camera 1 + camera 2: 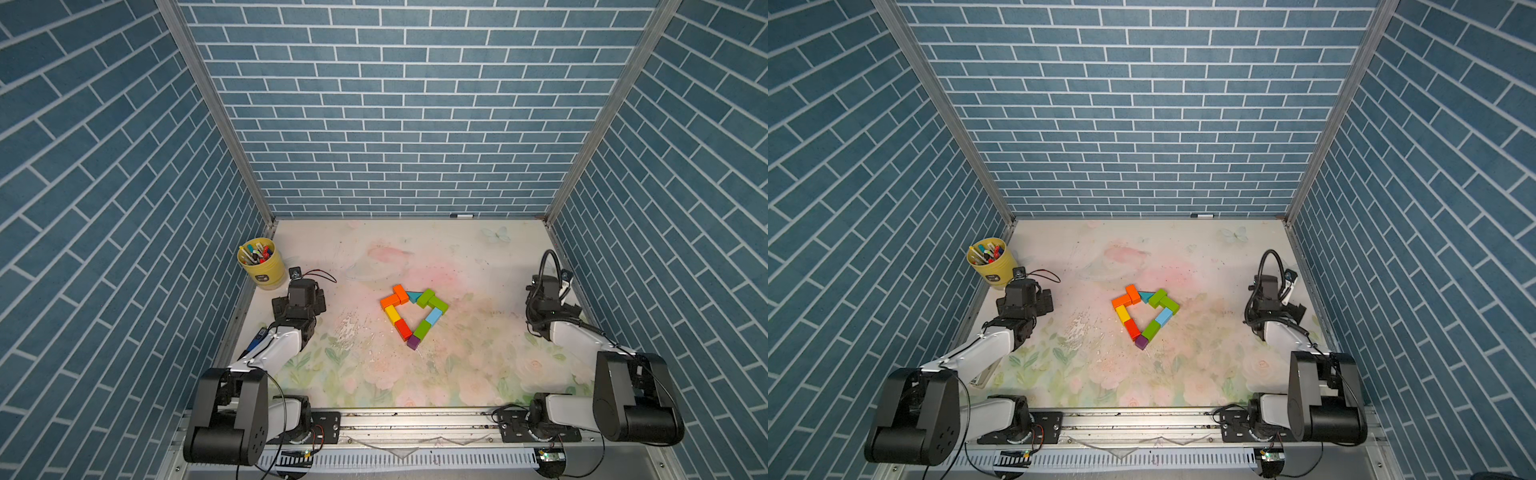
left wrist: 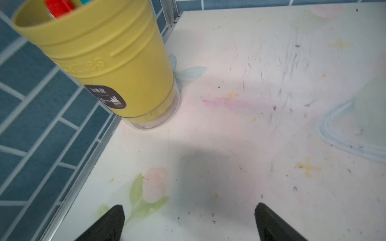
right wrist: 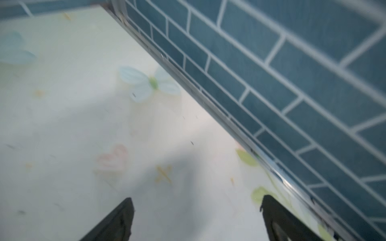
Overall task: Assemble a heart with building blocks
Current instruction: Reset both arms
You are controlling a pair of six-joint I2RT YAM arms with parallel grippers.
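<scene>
The building blocks lie touching in a hollow heart point(image 1: 403, 329) point(image 1: 1163, 316) at the middle of the table in both top views. Its near point is a purple cube point(image 1: 413, 342) and its far notch a teal triangle point(image 1: 412, 296). Orange, yellow and red bricks form one side, green and light-blue bricks the other. My left gripper point(image 2: 189, 206) is open over bare table beside the yellow cup, far left of the heart. At the table's right edge by the wall, my right gripper point(image 3: 196, 201) is open with nothing in it. Neither wrist view shows a block.
A yellow cup point(image 1: 262, 262) point(image 2: 104, 58) full of marker pens stands at the back left corner, close to the left wrist point(image 1: 300, 305). A blue object point(image 1: 257, 338) lies partly under the left arm. Brick-patterned walls enclose three sides. A small marker point(image 1: 461, 215) lies at the back wall.
</scene>
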